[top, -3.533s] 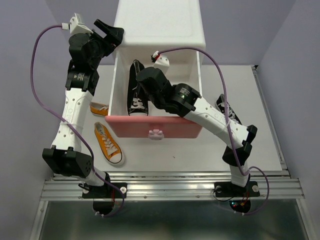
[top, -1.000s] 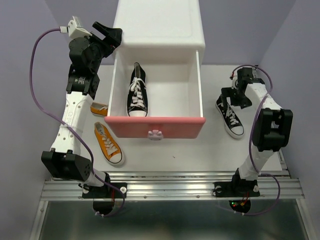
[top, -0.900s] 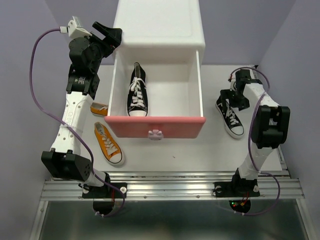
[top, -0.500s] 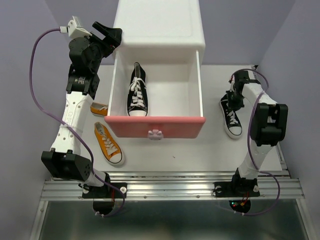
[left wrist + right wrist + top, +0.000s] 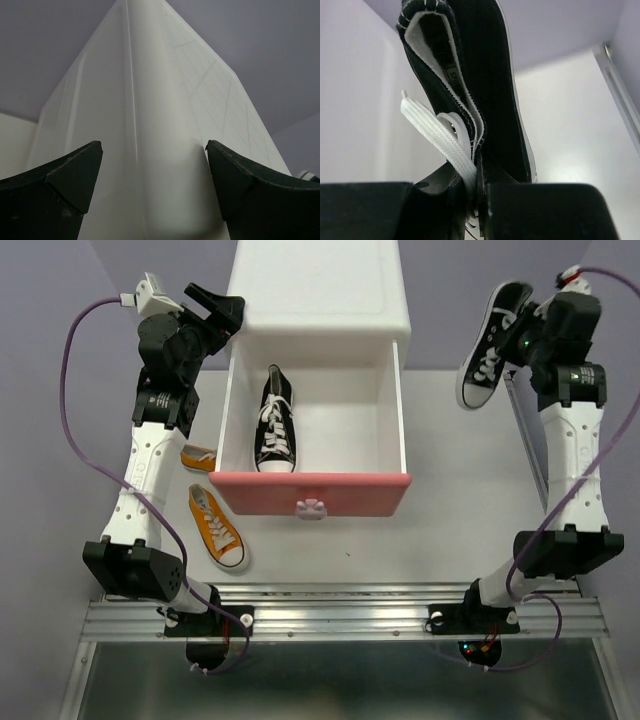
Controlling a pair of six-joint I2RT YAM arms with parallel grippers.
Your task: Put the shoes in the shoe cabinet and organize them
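Black sneaker (image 5: pixel 490 345) hangs by its upper in the clenched right tool (image 5: pixel 527 335), high over the far right corner of the desk (image 5: pixel 450 530). Dangling so, it could slip free or clip the wall of the open drawer (image 5: pixel 393 420). Left tool (image 5: pixel 215 302) stands released.

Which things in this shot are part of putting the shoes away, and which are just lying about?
Job:
cabinet
its open drawer
black shoe in the drawer
held black shoe, in the right gripper
near orange shoe and far orange shoe, on the table

Just there:
purple cables
metal rail
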